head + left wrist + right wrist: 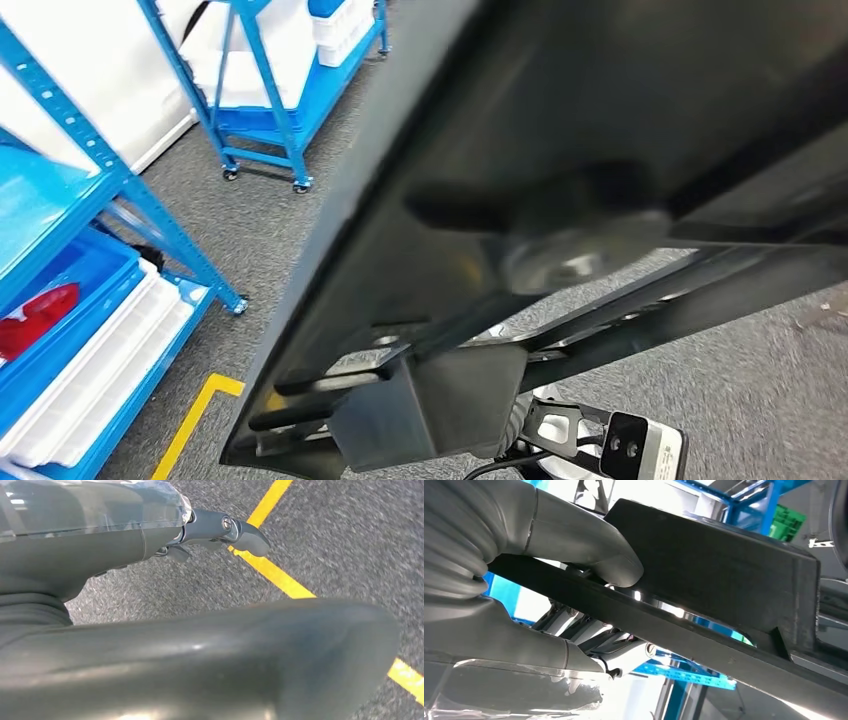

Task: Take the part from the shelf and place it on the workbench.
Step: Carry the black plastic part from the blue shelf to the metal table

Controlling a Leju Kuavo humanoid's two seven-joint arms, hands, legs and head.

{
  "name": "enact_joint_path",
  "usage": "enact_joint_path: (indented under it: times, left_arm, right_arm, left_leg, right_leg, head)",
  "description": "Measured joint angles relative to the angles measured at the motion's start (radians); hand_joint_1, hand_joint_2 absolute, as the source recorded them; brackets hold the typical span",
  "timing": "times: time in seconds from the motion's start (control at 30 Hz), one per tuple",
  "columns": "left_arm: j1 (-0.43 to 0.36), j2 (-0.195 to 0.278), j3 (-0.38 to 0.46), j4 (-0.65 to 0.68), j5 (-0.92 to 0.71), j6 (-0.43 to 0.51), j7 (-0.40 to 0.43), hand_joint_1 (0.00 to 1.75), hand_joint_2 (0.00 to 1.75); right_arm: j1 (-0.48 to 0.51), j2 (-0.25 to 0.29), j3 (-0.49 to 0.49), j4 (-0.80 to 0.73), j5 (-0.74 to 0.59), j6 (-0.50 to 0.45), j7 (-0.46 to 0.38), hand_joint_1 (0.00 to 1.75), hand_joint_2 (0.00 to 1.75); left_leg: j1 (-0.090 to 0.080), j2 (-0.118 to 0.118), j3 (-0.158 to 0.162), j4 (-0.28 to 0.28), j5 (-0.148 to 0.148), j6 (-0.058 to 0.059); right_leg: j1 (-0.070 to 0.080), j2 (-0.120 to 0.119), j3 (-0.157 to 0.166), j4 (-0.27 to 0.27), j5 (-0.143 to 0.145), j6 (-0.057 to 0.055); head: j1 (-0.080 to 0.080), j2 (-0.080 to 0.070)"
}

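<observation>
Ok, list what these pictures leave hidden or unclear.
1. Head view: the black part is so close that it hides much of the floor ahead, and a workbench cannot be made out.
2. Right wrist view: the right hand grips the part, whose far end is cut off by the picture's edge.
3. Left wrist view: a dark rounded shape hides part of the floor; the left hand is empty.

We are seeing the left hand (150, 540) wearing smooth grey casing under crinkled clear film, with darker fingers (250, 535) pinned by a small silver screw. The right hand (524, 555) is showing a ribbed grey cover, a thick grey thumb (594, 550) and silvery fingers (589, 630).
</observation>
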Motion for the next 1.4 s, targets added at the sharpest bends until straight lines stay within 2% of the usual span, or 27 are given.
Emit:
enact_joint_path:
  times: [0.07, 0.13, 0.17, 0.2, 0.23, 0.27, 0.33, 0.4, 0.47, 0.53, 0.6, 0.67, 0.7, 0.73, 0.77, 0.83, 0.87, 0.9, 0.97, 1.0, 1.07, 1.13, 1.2, 1.23, 1.27, 1.33, 1.4]
  left_arm:
    - [0.001, 0.002, 0.001, 0.000, 0.000, 0.001, 0.003, 0.00, 0.00]
    - [0.006, 0.006, 0.002, 0.000, -0.003, 0.005, 0.012, 0.00, 0.00]
    - [0.009, 0.008, 0.003, 0.000, -0.005, 0.009, 0.018, 0.00, 0.00]
    - [0.012, 0.009, 0.003, 0.000, -0.007, 0.012, 0.025, 0.00, 0.00]
    - [0.013, 0.009, 0.003, 0.000, -0.010, 0.014, 0.032, 0.00, 0.00]
    - [0.013, 0.009, 0.003, 0.000, -0.012, 0.015, 0.038, 0.00, 0.00]
    - [0.012, 0.010, 0.003, 0.000, -0.016, 0.016, 0.048, 0.00, 0.00]
    - [0.012, 0.012, 0.003, 0.000, -0.018, 0.013, 0.050, 0.00, 0.00]
    - [0.009, 0.014, 0.003, 0.000, -0.021, 0.004, 0.045, 0.00, 0.00]
    - [0.004, 0.015, 0.002, 0.000, -0.027, -0.008, 0.040, 0.00, 0.00]
    - [0.004, 0.015, 0.001, 0.000, -0.035, -0.017, 0.038, 0.00, 0.00]
    - [0.006, 0.015, -0.001, 0.000, -0.045, -0.023, 0.040, 0.00, 0.00]
    - [0.006, 0.015, -0.002, 0.000, -0.050, -0.024, 0.041, 0.00, 0.00]
    - [0.004, 0.015, -0.004, 0.000, -0.056, -0.025, 0.044, 0.00, 0.00]
    - [0.002, 0.015, -0.006, 0.000, -0.060, -0.026, 0.048, 0.00, 0.00]
    - [-0.002, 0.014, -0.008, 0.000, -0.065, -0.026, 0.058, 0.00, 0.00]
    - [-0.003, 0.014, -0.008, 0.000, -0.065, -0.025, 0.062, 0.00, 0.00]
    - [-0.003, 0.014, -0.008, 0.000, -0.065, -0.025, 0.066, 0.00, 0.00]
    - [-0.004, 0.013, -0.009, 0.000, -0.065, -0.023, 0.074, 0.00, 0.00]
    - [-0.006, 0.011, -0.009, 0.000, -0.065, -0.021, 0.077, 0.00, 0.00]
    - [-0.008, 0.009, -0.009, 0.000, -0.065, -0.018, 0.081, 0.00, 0.00]
    - [-0.005, 0.007, -0.009, 0.000, -0.063, -0.015, 0.081, 0.00, 0.00]
    - [0.000, 0.007, -0.009, 0.000, -0.059, -0.010, 0.082, 0.00, 0.00]
    - [0.002, 0.006, -0.009, 0.000, -0.055, -0.009, 0.082, 0.00, 0.00]
    - [0.002, 0.005, -0.008, 0.000, -0.050, -0.007, 0.082, 0.00, 0.00]
    - [0.000, 0.004, -0.005, 0.000, -0.037, -0.006, 0.079, 0.00, 0.00]
    - [0.000, 0.002, -0.001, 0.000, -0.027, -0.007, 0.072, 0.00, 0.00]
  right_arm:
    - [-0.001, 0.006, 0.000, 0.001, -0.005, 0.006, 0.000, 1.75, 1.75]
    - [-0.001, 0.011, 0.000, 0.004, -0.008, 0.008, 0.000, 1.75, 1.75]
    - [0.001, 0.012, 0.000, 0.007, -0.009, 0.008, 0.000, 1.75, 1.75]
    - [0.002, 0.012, 0.000, 0.009, -0.007, 0.006, 0.000, 1.75, 1.75]
    - [0.004, 0.012, 0.000, 0.011, -0.003, 0.004, 0.000, 1.75, 1.75]
    - [0.005, 0.012, 0.000, 0.012, 0.001, 0.001, 0.000, 1.75, 1.75]
    - [0.005, 0.013, 0.000, 0.013, 0.007, -0.008, 0.000, 1.75, 1.75]
    - [0.004, 0.015, 0.000, 0.013, 0.010, -0.018, 0.000, 1.75, 1.75]
    - [0.005, 0.016, -0.002, 0.011, 0.014, -0.028, 0.000, 1.75, 1.75]
    - [0.006, 0.016, -0.006, 0.008, 0.021, -0.036, 0.000, 1.75, 1.75]
    - [0.006, 0.016, -0.010, 0.005, 0.029, -0.039, 0.000, 1.75, 1.75]
    - [0.011, 0.014, -0.012, 0.003, 0.034, -0.041, 0.000, 1.75, 1.75]
    - [0.013, 0.013, -0.013, 0.002, 0.037, -0.042, 0.000, 1.75, 1.75]
    - [0.015, 0.012, -0.014, 0.002, 0.040, -0.044, 0.000, 1.75, 1.75]
    - [0.016, 0.012, -0.014, 0.002, 0.041, -0.046, 0.000, 1.75, 1.75]
    - [0.016, 0.011, -0.014, -0.001, 0.042, -0.048, 0.000, 1.75, 1.75]
    - [0.016, 0.011, -0.014, -0.002, 0.041, -0.048, 0.000, 1.75, 1.75]
    - [0.016, 0.011, -0.015, -0.004, 0.040, -0.047, 0.000, 1.75, 1.75]
    - [0.019, 0.009, -0.015, -0.006, 0.039, -0.044, -0.001, 1.75, 1.75]
    - [0.022, 0.008, -0.015, -0.006, 0.040, -0.042, -0.001, 1.75, 1.75]
    - [0.025, 0.008, -0.015, -0.006, 0.041, -0.037, -0.001, 1.75, 1.75]
    - [0.026, 0.008, -0.015, -0.004, 0.043, -0.034, -0.001, 1.75, 1.75]
    - [0.027, 0.007, -0.015, 0.001, 0.044, -0.033, 0.000, 1.75, 1.75]
    - [0.026, 0.007, -0.015, 0.004, 0.044, -0.032, 0.000, 1.75, 1.75]
    - [0.025, 0.007, -0.015, 0.007, 0.045, -0.031, 0.000, 1.75, 1.75]
    - [0.020, 0.006, -0.015, 0.012, 0.046, -0.032, 0.000, 1.75, 1.75]
    - [0.011, 0.006, -0.014, 0.016, 0.053, -0.037, 0.000, 1.75, 1.75]
  left_leg:
    - [0.004, -0.047, -0.030, 0.075, -0.051, -0.007]
    - [0.005, -0.083, -0.094, 0.216, -0.118, -0.010]
    - [0.005, -0.088, -0.120, 0.268, -0.133, -0.010]
    - [0.004, -0.090, -0.132, 0.287, -0.128, -0.010]
    - [0.005, -0.092, -0.123, 0.261, -0.100, -0.009]
    - [0.006, -0.101, -0.097, 0.199, -0.059, -0.007]
    - [0.009, -0.145, -0.038, 0.060, 0.002, 0.000]
    - [0.009, -0.173, -0.014, 0.004, 0.013, 0.006]
    - [0.008, -0.155, -0.013, -0.001, 0.016, 0.017]
    - [0.010, -0.132, -0.011, -0.010, 0.024, 0.031]
    - [0.008, -0.105, -0.010, -0.015, 0.026, 0.041]
    - [0.005, -0.076, -0.011, -0.014, 0.024, 0.044]
    - [0.004, -0.062, -0.010, -0.013, 0.023, 0.044]
    - [0.004, -0.049, -0.010, -0.013, 0.022, 0.042]
    - [0.004, -0.038, -0.008, -0.012, 0.020, 0.040]
    - [0.001, -0.018, -0.002, -0.010, 0.013, 0.032]
    - [-0.002, -0.010, 0.001, -0.008, 0.009, 0.027]
    - [-0.004, -0.001, 0.003, -0.007, 0.006, 0.022]
    - [-0.004, 0.017, 0.008, -0.009, 0.003, 0.012]
    - [-0.001, 0.013, 0.010, -0.006, -0.002, 0.006]
    - [0.003, -0.031, -0.005, 0.039, -0.038, -0.002]
    - [0.004, -0.078, -0.060, 0.160, -0.103, -0.005]
    - [0.005, -0.088, -0.113, 0.264, -0.134, -0.006]
    - [0.005, -0.089, -0.119, 0.267, -0.120, -0.006]
    - [0.006, -0.092, -0.107, 0.232, -0.088, -0.004]
    - [0.008, -0.125, -0.054, 0.102, -0.016, 0.000]
    - [0.010, -0.160, -0.021, 0.019, 0.009, 0.004]
  right_leg:
    - [-0.005, 0.019, 0.002, -0.007, 0.006, -0.011]
    - [-0.003, 0.043, 0.000, -0.007, 0.008, -0.016]
    - [-0.002, 0.056, 0.000, -0.006, 0.008, -0.017]
    - [-0.002, 0.069, 0.000, -0.005, 0.008, -0.017]
    - [-0.002, 0.083, 0.001, -0.004, 0.008, -0.017]
    - [-0.002, 0.096, 0.002, -0.002, 0.007, -0.016]
    - [-0.001, 0.121, 0.001, 0.003, 0.006, -0.009]
    - [-0.003, 0.141, -0.007, 0.006, 0.009, 0.003]
    - [-0.006, 0.156, -0.014, 0.005, 0.013, 0.017]
    - [-0.004, 0.118, -0.030, 0.034, -0.006, 0.027]
    - [-0.002, 0.060, -0.080, 0.138, -0.065, 0.034]
    - [-0.006, 0.041, -0.144, 0.268, -0.118, 0.040]
    - [-0.008, 0.038, -0.158, 0.296, -0.121, 0.041]
    - [-0.010, 0.035, -0.149, 0.282, -0.104, 0.042]
    - [-0.011, 0.027, -0.119, 0.228, -0.074, 0.041]
    - [-0.005, -0.016, -0.038, 0.080, -0.021, 0.033]
    - [-0.001, -0.031, -0.013, 0.032, -0.008, 0.028]
    - [0.003, -0.039, -0.002, 0.009, -0.006, 0.022]
    - [0.006, -0.017, -0.004, 0.005, -0.005, 0.011]
    - [0.005, -0.007, -0.003, 0.002, -0.003, 0.006]
    - [0.000, 0.013, 0.000, -0.006, 0.002, -0.005]
    - [-0.001, 0.034, 0.000, -0.007, 0.004, -0.011]
    - [0.000, 0.060, -0.001, -0.006, 0.004, -0.013]
    - [0.001, 0.073, 0.000, -0.005, 0.004, -0.013]
    - [0.000, 0.087, 0.001, -0.003, 0.004, -0.012]
    - [0.000, 0.111, 0.000, 0.003, 0.001, -0.007]
    - [-0.001, 0.133, -0.007, 0.010, 0.002, 0.005]
  head:
    - [0.000, 0.000]
    - [0.000, 0.000]
    - [0.000, 0.000]
    - [0.000, 0.000]
    - [0.000, 0.000]
    - [0.000, 0.000]
    - [0.000, 0.000]
    - [0.000, 0.000]
    - [0.000, 0.000]
    - [0.000, 0.000]
    - [0.000, 0.000]
    - [0.000, 0.000]
    - [0.000, 0.000]
    - [0.000, 0.000]
    - [0.000, 0.000]
    - [0.000, 0.000]
    - [0.000, 0.000]
    - [0.000, 0.000]
    - [0.000, 0.000]
    - [0.000, 0.000]
    - [0.000, 0.000]
    - [0.000, 0.000]
    - [0.000, 0.000]
    - [0.000, 0.000]
    - [0.000, 0.000]
    - [0.000, 0.000]
    - [0.000, 0.000]
